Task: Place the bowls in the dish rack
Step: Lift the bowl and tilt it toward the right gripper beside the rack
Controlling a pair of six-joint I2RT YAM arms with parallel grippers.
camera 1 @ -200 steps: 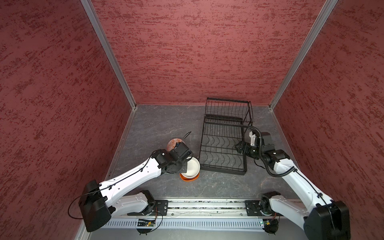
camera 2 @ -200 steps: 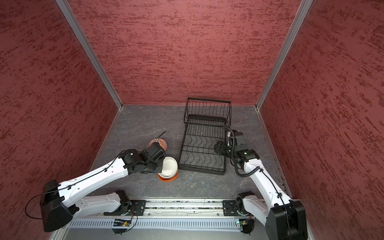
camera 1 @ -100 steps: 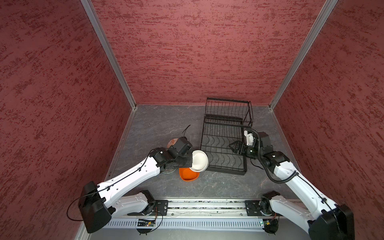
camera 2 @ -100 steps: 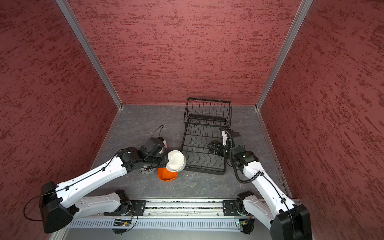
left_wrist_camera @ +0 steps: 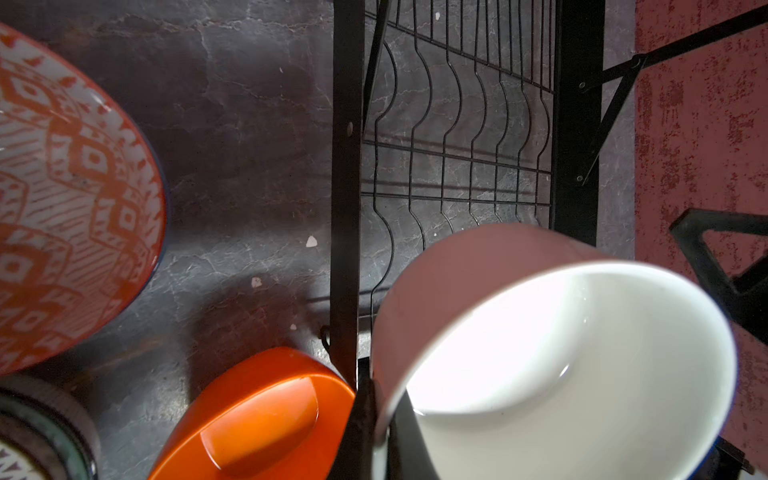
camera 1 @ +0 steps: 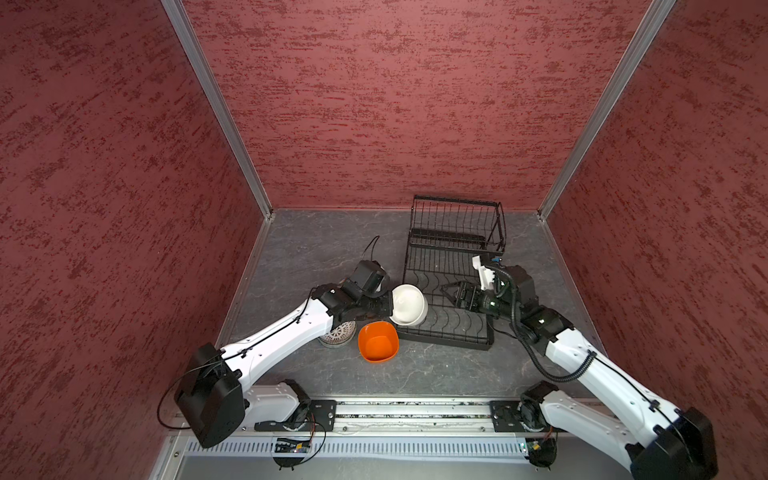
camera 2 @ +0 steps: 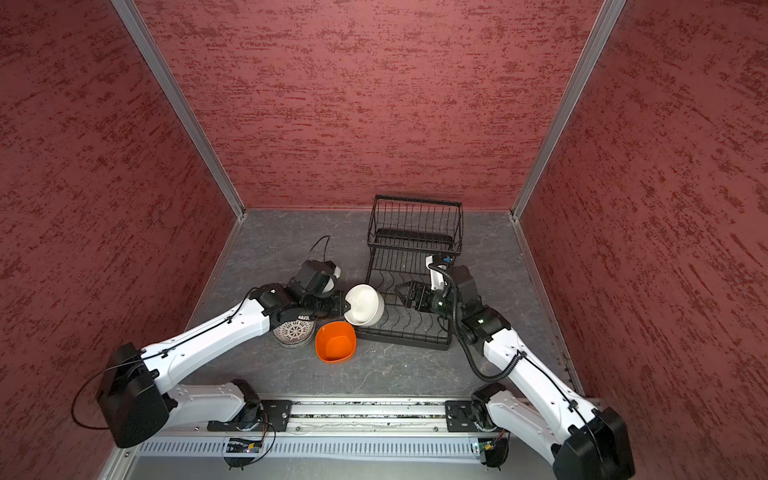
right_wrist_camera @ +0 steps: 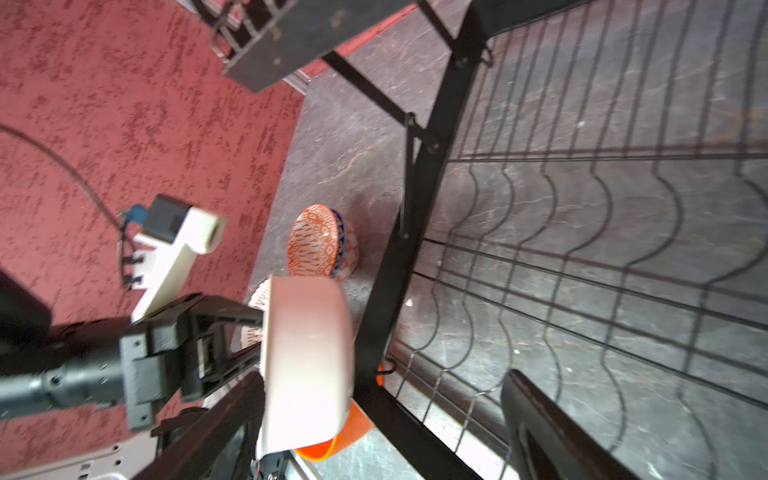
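We see the white bowl (left_wrist_camera: pixel 561 374) and the orange bowl (left_wrist_camera: pixel 266 419) as smooth, glossy glazed ware catching bright highlights, and the red-orange patterned bowl (left_wrist_camera: pixel 62 208) with a softer sheen over its painted surface. The dish rack (left_wrist_camera: pixel 347 166) looks to us like thin metal wire and flat bars in a matt black coat. We find the tabletop (left_wrist_camera: pixel 232 124) a dull, dark grey stone-look sheet with pale veins, and the walls (camera 1: pixel 374 104) rough, matt red.
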